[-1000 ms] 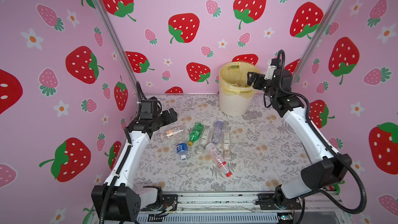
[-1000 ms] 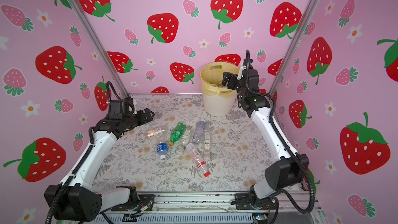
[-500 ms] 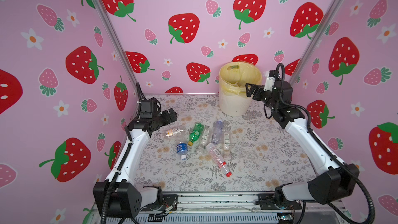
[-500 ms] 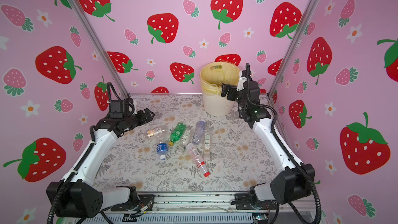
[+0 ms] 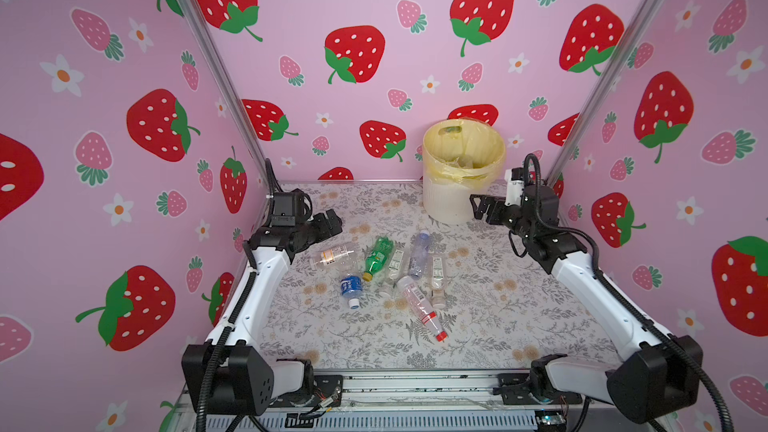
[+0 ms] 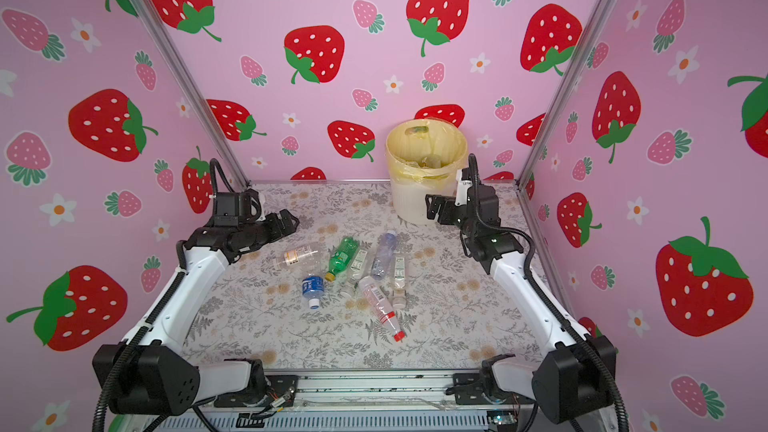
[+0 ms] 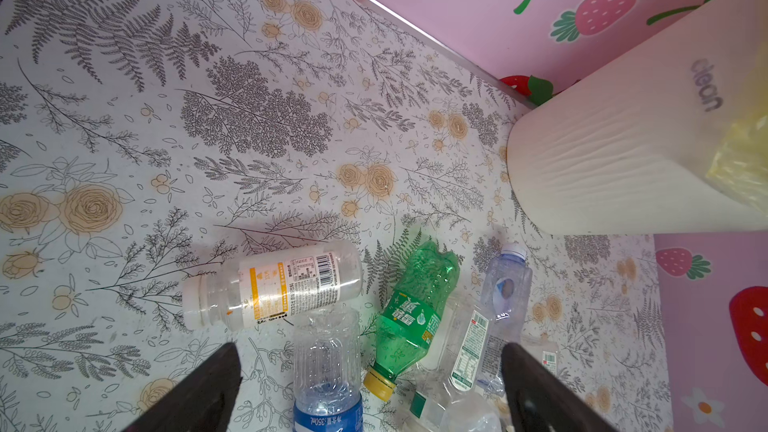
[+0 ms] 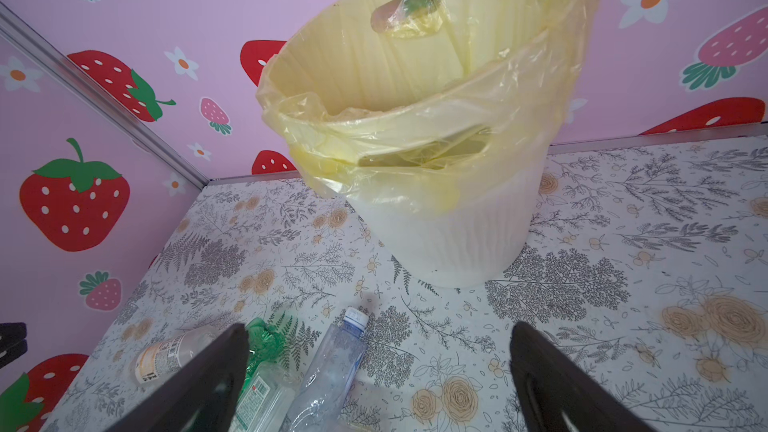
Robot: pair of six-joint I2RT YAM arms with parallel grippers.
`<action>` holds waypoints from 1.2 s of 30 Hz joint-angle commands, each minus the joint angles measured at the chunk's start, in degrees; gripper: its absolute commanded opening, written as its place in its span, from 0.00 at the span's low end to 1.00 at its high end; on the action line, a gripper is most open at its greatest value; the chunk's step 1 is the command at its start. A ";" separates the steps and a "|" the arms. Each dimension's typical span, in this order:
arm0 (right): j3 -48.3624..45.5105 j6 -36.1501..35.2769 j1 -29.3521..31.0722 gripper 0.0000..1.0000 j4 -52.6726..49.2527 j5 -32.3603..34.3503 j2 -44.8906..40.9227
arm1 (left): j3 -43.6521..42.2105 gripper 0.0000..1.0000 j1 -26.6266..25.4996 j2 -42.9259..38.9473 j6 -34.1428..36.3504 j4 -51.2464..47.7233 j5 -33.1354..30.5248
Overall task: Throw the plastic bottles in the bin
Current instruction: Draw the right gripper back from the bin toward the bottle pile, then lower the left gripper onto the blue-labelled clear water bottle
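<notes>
black left gripper (image 7: 368, 347) and right gripper (image 8: 379, 326) both gape wide, empty, touching nothing.

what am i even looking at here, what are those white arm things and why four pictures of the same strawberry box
Those are two white robot arms mounted at the near edge of a flowered table. Two pictures look down from overhead and are nearly identical. The other two come from cameras on the arms' wrists. Several plastic bottles lie clustered mid-table, one green bottle among them. The bin, lined with a yellow bag, stands at the back. The left end effector hovers by the bottles and the right end effector is beside the bin. Both are open and hold nothing.
</notes>
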 commanded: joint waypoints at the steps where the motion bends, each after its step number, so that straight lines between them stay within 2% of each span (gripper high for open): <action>1: -2.79 0.05 0.08 0.99 -0.35 -0.56 -2.06 | -0.28 0.99 0.27 -0.85 -0.86 1.08 -0.67; 14: -14.50 4.81 0.14 0.99 1.64 -2.23 -7.01 | -0.40 0.99 0.27 -0.62 -1.95 1.18 -1.77; 24: -18.92 2.04 0.14 0.99 -2.08 -0.72 -11.77 | 1.10 0.99 0.00 -1.32 -2.58 0.83 -1.91; 28: -20.77 1.73 0.10 0.99 -2.14 -0.41 -13.78 | -1.04 0.99 -0.82 -1.77 -3.91 0.76 -2.74; 32: -22.61 1.55 0.14 0.99 -1.70 -0.63 -14.77 | -3.24 0.99 -3.13 -2.40 -4.64 0.53 -3.30; 36: -23.99 1.58 0.14 0.99 -1.34 -0.66 -14.71 | -5.53 0.99 -8.28 -2.67 -4.82 0.06 -7.56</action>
